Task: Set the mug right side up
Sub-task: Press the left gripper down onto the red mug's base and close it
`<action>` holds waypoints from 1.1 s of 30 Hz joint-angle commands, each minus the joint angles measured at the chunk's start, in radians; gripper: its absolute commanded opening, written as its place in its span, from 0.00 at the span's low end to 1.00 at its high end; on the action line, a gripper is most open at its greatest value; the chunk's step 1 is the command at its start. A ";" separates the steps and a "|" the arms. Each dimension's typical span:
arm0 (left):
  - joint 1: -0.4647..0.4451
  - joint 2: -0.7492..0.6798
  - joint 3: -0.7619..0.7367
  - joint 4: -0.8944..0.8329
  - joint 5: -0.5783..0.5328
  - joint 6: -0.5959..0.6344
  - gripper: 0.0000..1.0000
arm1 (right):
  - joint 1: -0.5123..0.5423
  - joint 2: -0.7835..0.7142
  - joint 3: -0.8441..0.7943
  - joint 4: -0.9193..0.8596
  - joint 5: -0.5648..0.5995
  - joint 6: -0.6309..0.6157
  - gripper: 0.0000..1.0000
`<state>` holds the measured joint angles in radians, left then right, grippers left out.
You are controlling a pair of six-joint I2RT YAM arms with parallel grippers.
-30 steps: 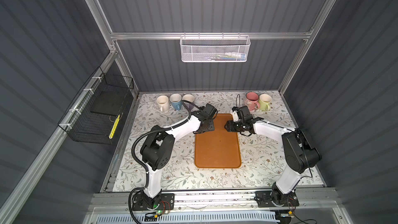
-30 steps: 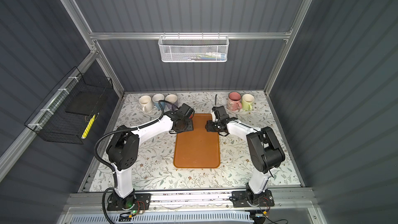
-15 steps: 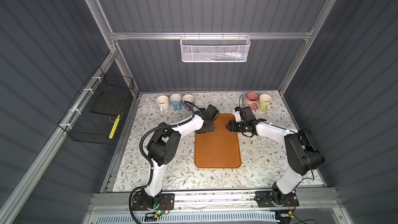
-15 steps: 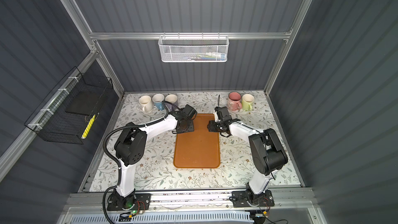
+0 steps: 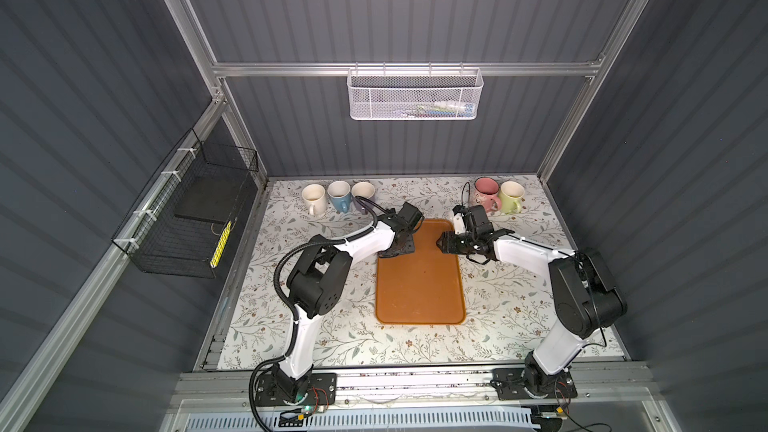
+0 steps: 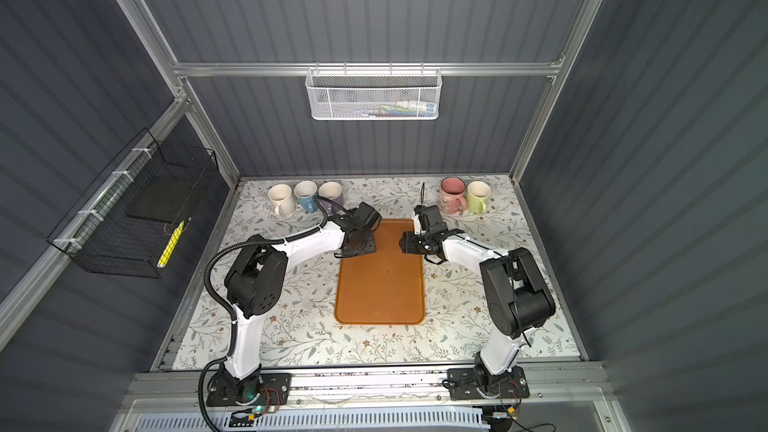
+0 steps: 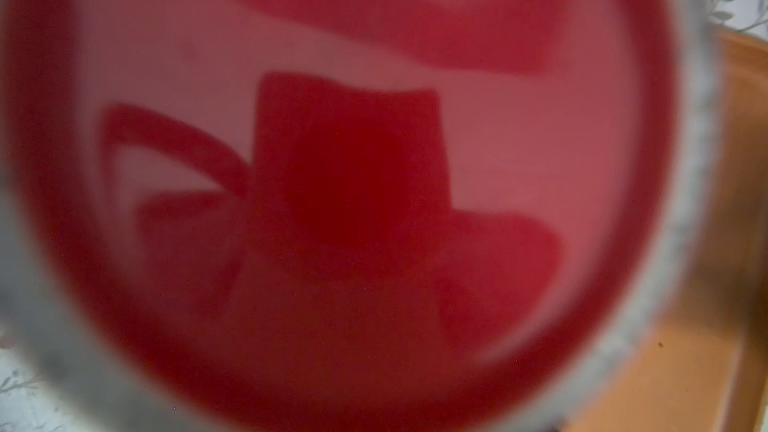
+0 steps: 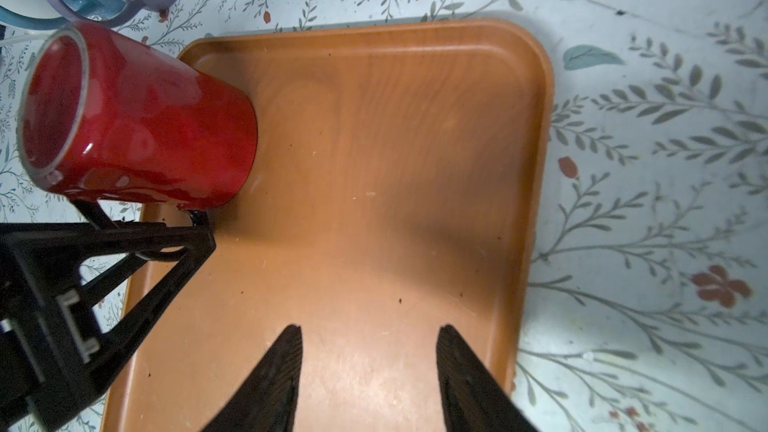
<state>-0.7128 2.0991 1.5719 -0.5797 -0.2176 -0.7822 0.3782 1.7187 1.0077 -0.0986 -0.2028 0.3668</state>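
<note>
While the left gripper [image 6: 356, 243] reaches with open fingers for the upside-down red mug [image 8: 141, 126] at a corner of the orange tray [image 8: 374, 160], the right gripper [image 8: 370, 328] hangs spread and empty opposite the mug.

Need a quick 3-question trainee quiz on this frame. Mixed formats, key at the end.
1. True or false: the right claw grips the red mug.
2. The red mug is at which part of the orange tray? A: a far corner. B: the middle. C: the near edge.
3. Fill in: the claw at the red mug belongs to the ____ arm.

Key: 1 false, the right claw is open and empty. 2 A. 3 left, it is the left claw.
</note>
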 commanded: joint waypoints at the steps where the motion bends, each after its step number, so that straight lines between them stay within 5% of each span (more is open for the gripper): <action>1: -0.004 0.015 0.022 -0.002 -0.013 -0.020 0.58 | -0.006 0.001 -0.011 0.007 -0.007 0.006 0.54; 18: 0.000 0.062 0.030 0.014 -0.033 -0.011 0.45 | -0.015 0.001 -0.003 -0.012 -0.006 -0.001 0.54; 33: 0.012 0.026 -0.025 0.033 -0.040 -0.005 0.24 | -0.014 0.013 0.010 -0.021 -0.009 0.004 0.54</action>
<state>-0.7101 2.1414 1.5753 -0.5327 -0.2508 -0.7822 0.3672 1.7218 1.0008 -0.1013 -0.2028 0.3664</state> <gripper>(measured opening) 0.249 0.541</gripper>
